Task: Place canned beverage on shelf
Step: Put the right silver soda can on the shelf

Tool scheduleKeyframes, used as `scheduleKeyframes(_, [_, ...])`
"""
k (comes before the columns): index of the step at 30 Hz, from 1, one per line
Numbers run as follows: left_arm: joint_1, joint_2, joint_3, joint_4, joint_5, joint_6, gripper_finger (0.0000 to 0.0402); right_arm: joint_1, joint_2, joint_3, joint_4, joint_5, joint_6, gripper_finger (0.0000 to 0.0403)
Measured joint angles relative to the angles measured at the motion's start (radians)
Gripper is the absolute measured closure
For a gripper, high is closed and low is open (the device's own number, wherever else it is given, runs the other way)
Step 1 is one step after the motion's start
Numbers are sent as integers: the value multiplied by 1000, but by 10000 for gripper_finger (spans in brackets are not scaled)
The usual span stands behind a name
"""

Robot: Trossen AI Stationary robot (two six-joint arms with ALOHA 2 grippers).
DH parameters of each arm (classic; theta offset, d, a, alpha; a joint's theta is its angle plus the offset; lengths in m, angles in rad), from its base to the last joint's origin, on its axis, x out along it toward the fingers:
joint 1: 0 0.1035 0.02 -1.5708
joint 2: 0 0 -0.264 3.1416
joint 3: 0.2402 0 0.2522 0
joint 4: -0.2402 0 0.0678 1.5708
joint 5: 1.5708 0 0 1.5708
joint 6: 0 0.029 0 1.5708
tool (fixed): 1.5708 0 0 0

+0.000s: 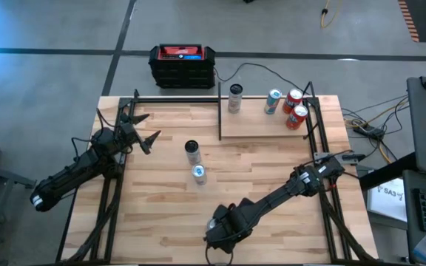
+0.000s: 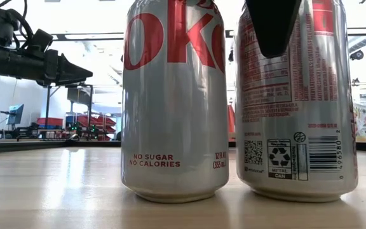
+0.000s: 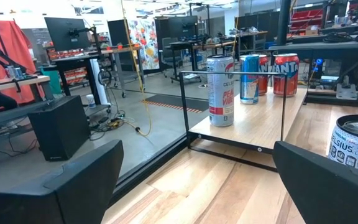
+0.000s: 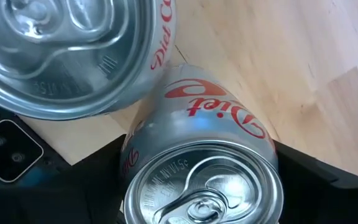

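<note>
Workshop desks and monitors show beyond the bench [image 1: 272, 185]. Near its front edge the right hand [image 4: 197, 186] straddles a silver Diet Coke can [image 4: 197, 168], another can touching beside it [image 4: 73, 56]. Over the left edge the left hand [image 1: 145, 129] hangs wide open. Four cans stand on the shelf [image 1: 261, 125] at the back-right corner.

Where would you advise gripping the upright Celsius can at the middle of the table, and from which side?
Probably its straight side wall around mid-height, coming level from the left, where the open left gripper waits. The Celsius can stands upright, its round wall free there; a second can stands close on its front side.
</note>
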Motion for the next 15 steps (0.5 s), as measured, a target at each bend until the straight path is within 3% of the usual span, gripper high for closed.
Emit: scheduleKeyframes(15, [0,0,0,0,0,0,3,-54,-33,0,-56,0,-14,110])
